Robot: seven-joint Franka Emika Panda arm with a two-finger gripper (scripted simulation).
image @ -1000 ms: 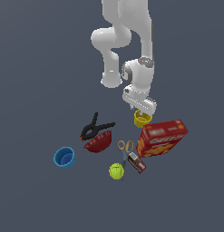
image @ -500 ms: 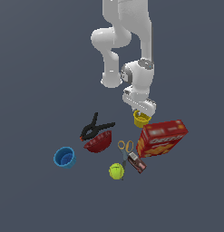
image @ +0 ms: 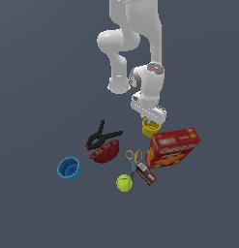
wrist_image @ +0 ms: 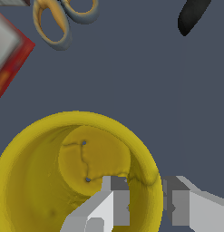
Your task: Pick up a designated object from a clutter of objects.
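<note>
The small round yellow plastic cup (wrist_image: pixel 77 176) stands upright, mouth open, with a flared rim, tapered walls and faint cracks across its inner base. The white two-fingered gripper (wrist_image: pixel 147 201) straddles its rim: one finger (wrist_image: pixel 114 199) inside the cup, the other outside, the wall between them; whether they press it I cannot tell.

In the exterior view the cup (image: pixel 150 128) sits just under the arm, near the red cracker box (image: pixel 172 147). The floor (image: pixel 38 72) is plain dark grey-blue with no visible walls.

In the wrist view the orange-handled scissors (wrist_image: pixel 59 20), the box and a black clamp tip (wrist_image: pixel 191 16) are cut off by the frame.
</note>
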